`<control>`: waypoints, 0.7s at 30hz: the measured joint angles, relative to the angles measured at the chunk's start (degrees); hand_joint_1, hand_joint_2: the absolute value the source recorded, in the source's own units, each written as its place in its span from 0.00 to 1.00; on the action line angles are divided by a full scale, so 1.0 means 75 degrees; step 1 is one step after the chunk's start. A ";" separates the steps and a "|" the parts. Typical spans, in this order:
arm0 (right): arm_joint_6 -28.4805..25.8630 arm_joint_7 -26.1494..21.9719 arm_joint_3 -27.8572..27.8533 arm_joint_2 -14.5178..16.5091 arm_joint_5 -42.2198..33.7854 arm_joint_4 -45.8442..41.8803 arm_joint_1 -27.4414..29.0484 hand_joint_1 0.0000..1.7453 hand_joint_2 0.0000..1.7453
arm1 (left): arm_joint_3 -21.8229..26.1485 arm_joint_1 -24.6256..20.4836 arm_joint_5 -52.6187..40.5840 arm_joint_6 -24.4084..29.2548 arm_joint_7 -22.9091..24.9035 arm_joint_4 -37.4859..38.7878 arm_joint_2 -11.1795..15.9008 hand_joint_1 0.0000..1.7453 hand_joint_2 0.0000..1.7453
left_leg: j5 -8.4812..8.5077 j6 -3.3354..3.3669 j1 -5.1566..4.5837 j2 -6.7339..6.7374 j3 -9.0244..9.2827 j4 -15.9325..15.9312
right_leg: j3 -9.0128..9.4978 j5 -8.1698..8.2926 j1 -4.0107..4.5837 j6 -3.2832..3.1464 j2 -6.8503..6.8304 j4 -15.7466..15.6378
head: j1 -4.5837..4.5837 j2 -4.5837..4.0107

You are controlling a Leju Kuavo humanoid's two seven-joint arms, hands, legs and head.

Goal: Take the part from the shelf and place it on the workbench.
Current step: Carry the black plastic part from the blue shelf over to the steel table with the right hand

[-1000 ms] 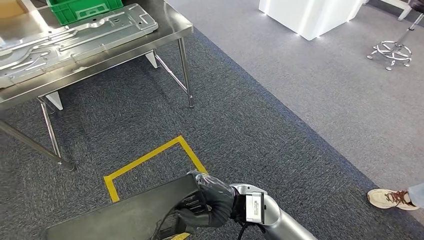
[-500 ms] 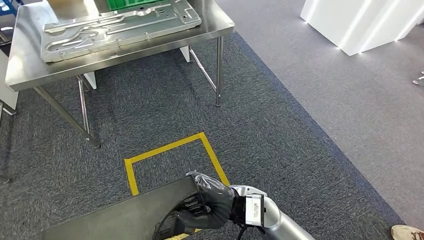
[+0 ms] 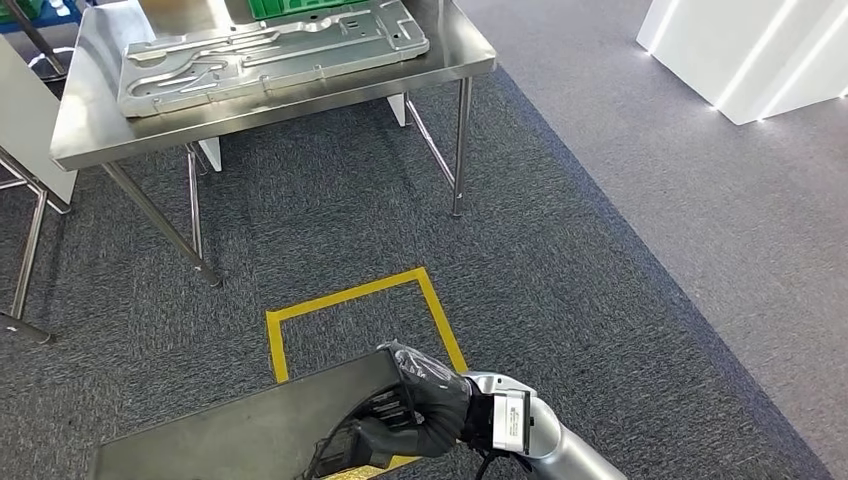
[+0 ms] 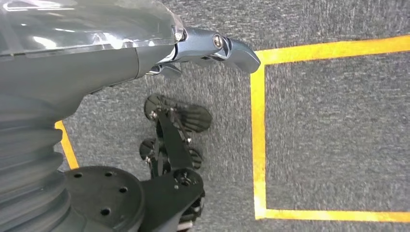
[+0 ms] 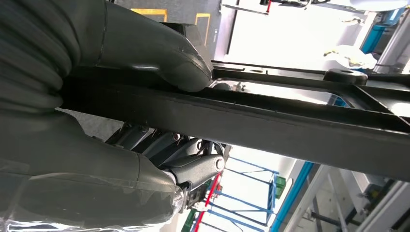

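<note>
At the lower edge of the head view, the right hand (image 3: pixel 425 410) grasps the part (image 3: pixel 250 430), a flat dark panel held low over the carpet floor (image 3: pixel 600 250). Its fingers (image 3: pixel 385 405) are wrapped over the panel's near edge. From the right wrist view, the thumb (image 5: pixel 159 53) presses on one face of the part (image 5: pixel 290 125) and the darker fingers (image 5: pixel 193 166) close against the opposite face.

Beneath the part, a yellow tape rectangle (image 3: pixel 350 300) marks the carpet. Ahead stands the stainless steel counter (image 3: pixel 100 130), well apart from the part. A stamped metal plate (image 3: pixel 270 50) lies flat on the counter, with a green crate (image 3: pixel 290 8) at its far edge.

The left hand (image 4: pixel 96 53) hangs above the floor (image 4: pixel 338 121) beside the yellow tape (image 4: pixel 258 145). One finger tip (image 4: pixel 237 48) extends forward with nothing visible under it; the remaining fingers are released.
</note>
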 joint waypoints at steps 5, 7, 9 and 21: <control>0.0014 -0.0002 0.0000 0.0001 -0.0005 0.0004 0.0023 0.98 1.00 | -0.0001 -0.0003 0.0009 -0.0008 -0.0011 0.0000 0.0002 0.00 1.00 | -0.0940 -0.0131 0.0025 0.0128 -0.0872 0.1953 | -0.0002 0.0010 0.0001 -0.0095 -0.0066 -0.0029 | -0.0009 0.0000; 0.0014 -0.0002 0.0000 0.0001 -0.0006 0.0006 0.0030 0.98 1.00 | -0.0003 0.0009 0.0009 -0.0008 -0.0014 0.0000 0.0003 0.00 1.00 | -0.0666 -0.0125 0.0025 0.0134 -0.0736 0.1710 | 0.0011 0.0005 0.0005 -0.0090 -0.0070 -0.0026 | -0.0009 0.0000; 0.0014 -0.0002 0.0000 0.0004 -0.0006 0.0004 0.0027 0.98 1.00 | -0.0004 0.0005 0.0009 -0.0009 -0.0023 0.0000 0.0013 0.00 1.00 | -0.0183 -0.0073 0.0015 0.0173 -0.0200 0.0648 | 0.0037 -0.0011 0.0017 -0.0060 -0.0071 -0.0022 | -0.0009 0.0000; 0.0001 -0.0005 -0.0007 -0.0002 -0.0054 -0.0044 0.0074 0.98 1.00 | -0.0098 -0.0005 -0.0022 -0.0048 -0.0090 0.0000 0.0022 0.00 1.00 | 0.0027 0.0368 -0.0030 0.0147 0.0232 -0.0244 | -0.1051 -0.0892 0.0022 0.0256 -0.0042 0.2108 | 0.0011 0.0000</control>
